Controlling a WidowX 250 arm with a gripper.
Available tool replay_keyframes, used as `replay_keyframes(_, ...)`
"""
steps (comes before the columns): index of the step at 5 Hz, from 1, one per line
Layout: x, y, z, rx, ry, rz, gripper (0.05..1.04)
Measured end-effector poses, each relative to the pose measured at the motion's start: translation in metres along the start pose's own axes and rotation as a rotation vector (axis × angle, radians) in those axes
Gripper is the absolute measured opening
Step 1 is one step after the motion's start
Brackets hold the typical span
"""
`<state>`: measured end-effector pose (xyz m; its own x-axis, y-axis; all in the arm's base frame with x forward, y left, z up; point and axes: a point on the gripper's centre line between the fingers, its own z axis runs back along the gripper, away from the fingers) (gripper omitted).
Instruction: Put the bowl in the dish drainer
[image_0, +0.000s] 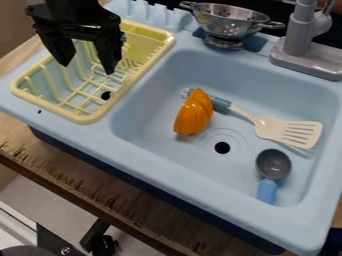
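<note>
My gripper (87, 69) hangs at the upper left over the dish drainer, its two fingers spread apart with nothing between them. The dish drainer (81, 118) is a pale yellow rack on the left side of the blue sink unit, with its upper part behind the gripper. The one bowl-shaped thing in view is a shiny metal colander (230, 21) with two side handles and a foot. It stands upright on the ledge behind the basin, to the right of the drainer and apart from the gripper.
In the blue basin (150, 122) lie an orange ribbed toy (194, 114), a cream spatula (284, 131) with a teal handle, and a grey ladle (273, 164) with a blue handle. A grey faucet (302, 35) rises at the back right. The unit stands on a wooden table.
</note>
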<state>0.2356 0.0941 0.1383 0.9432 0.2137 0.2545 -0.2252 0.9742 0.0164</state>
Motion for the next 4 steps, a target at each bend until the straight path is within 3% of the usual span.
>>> replay_keyframes(1,-0.004,-0.002,-0.005,-0.005,0.024,0.010,0.999)
replay_keyframes(3,0.041,-0.047,-0.005,-0.023,0.053,0.228,0.999)
replay_keyframes(4,0.062,-0.060,0.009,-0.058,0.026,0.359,0.999)
